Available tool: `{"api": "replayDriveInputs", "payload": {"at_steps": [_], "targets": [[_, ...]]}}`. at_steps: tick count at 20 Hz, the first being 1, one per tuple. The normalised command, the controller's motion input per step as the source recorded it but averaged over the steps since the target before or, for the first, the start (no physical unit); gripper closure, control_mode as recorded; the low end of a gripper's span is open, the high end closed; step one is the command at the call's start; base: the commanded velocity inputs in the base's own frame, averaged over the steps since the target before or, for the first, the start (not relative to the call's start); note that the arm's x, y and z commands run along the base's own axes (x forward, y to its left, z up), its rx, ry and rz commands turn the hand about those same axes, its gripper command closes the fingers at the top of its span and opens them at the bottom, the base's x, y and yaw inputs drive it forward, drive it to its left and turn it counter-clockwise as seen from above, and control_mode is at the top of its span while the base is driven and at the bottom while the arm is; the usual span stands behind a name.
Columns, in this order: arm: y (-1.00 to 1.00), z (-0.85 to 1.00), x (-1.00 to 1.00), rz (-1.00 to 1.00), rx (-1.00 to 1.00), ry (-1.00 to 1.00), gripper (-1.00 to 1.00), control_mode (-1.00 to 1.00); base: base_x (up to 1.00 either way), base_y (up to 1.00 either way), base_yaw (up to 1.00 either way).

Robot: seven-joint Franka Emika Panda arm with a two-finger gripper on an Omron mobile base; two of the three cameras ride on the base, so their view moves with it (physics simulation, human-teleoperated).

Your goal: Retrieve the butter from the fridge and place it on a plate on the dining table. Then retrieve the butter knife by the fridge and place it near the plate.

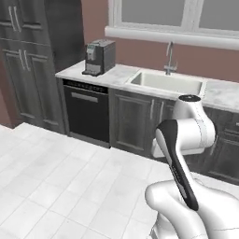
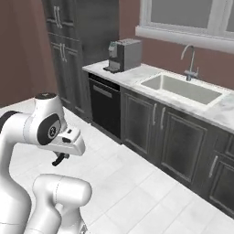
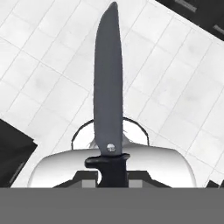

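The claw [image 3: 112,177] is clamped on the butter knife [image 3: 108,100], blade jutting straight ahead.

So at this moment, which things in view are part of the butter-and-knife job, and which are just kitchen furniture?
Part of the job:
- butter knife, held in the shut gripper, blade pointing away over the floor

Not involved:
- coffee machine
- sink
- faucet
- dishwasher
- dark cabinets

I see a white tiled floor [image 1: 56,186], dark wood cabinets [image 1: 28,65], a black dishwasher [image 1: 86,112], a marble surface [image 1: 116,74] with sink [image 1: 165,83], faucet [image 1: 169,58] and coffee machine [image 1: 99,56], under a white-framed window [image 1: 172,18] in a reddish-brown wall [image 1: 140,51].
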Motion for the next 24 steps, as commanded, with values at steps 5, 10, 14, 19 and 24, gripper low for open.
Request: {"api": "replayDriveInputs", "payload": {"at_steps": [5, 10, 14, 19, 24], "targets": [[0.00, 0.00, 0.00, 0.00, 0.00, 0.00, 1.00, 1.00, 0.76, 0.00, 0.57], [0.00, 0.00, 0.00, 0.00, 0.00, 0.00, 1.00, 1.00, 0.90, 0.02, 0.50], [0.00, 0.00, 0.00, 0.00, 0.00, 0.00, 1.00, 1.00, 0.87, 0.00, 0.54], [0.00, 0.00, 0.00, 0.00, 0.00, 0.00, 1.00, 1.00, 0.67, -0.02, 0.66], [0.00, 0.00, 0.00, 0.00, 0.00, 0.00, 1.00, 1.00, 0.64, -0.32, 0.74]]}}
